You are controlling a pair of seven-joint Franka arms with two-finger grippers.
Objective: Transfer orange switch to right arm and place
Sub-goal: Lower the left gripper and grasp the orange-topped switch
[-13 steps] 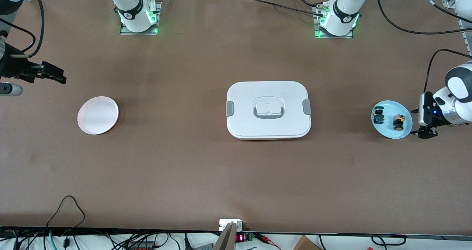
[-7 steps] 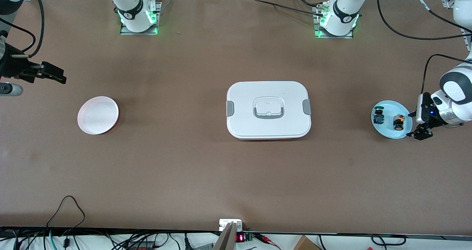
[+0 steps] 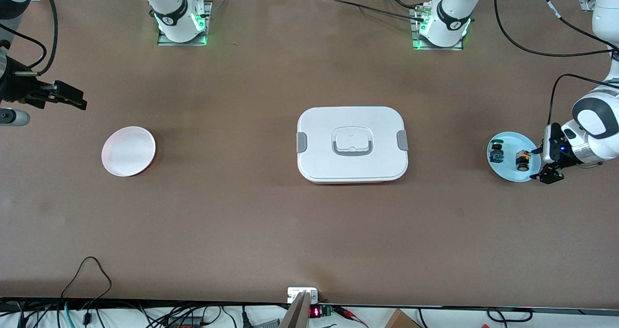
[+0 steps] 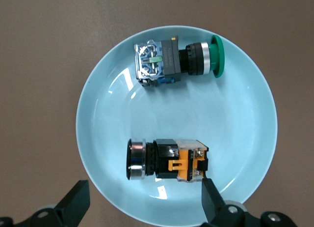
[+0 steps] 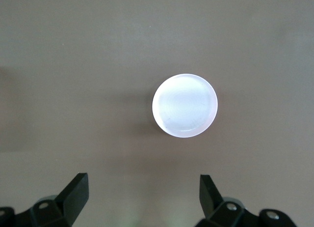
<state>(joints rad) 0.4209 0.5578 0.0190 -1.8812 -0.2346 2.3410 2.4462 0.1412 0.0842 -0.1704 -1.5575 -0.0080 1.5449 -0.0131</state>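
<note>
Item, lower right of the front view: left gripper (image 3: 542,165), jaws spread wide and holding nothing, poised over the edge of the light blue plate (image 3: 503,171) at the left arm's end of the table; judged to be lining up to take the orange switch. Item, orange switch (image 3: 522,159): lies on its side in that plate, untouched; in the left wrist view the orange switch (image 4: 167,159) sits low in the frame between the two fingertips (image 4: 73,205), so the spread seems set to span its body. Item, green-capped switch (image 3: 495,152): same plate, beside the orange one and apart from it, toward the table's middle; not wanted. Item, centre of the front view: white lidded container (image 3: 352,144), closed, clips at both ends, lying between the two plates. Item, left of the front view: pale pink plate (image 3: 128,151), bare, probably the drop point. Item, upper left edge: right gripper (image 3: 67,98), waiting, fingers fully parted and empty, up over the table above that plate, which sits centred in its wrist view (image 5: 185,105).
</note>
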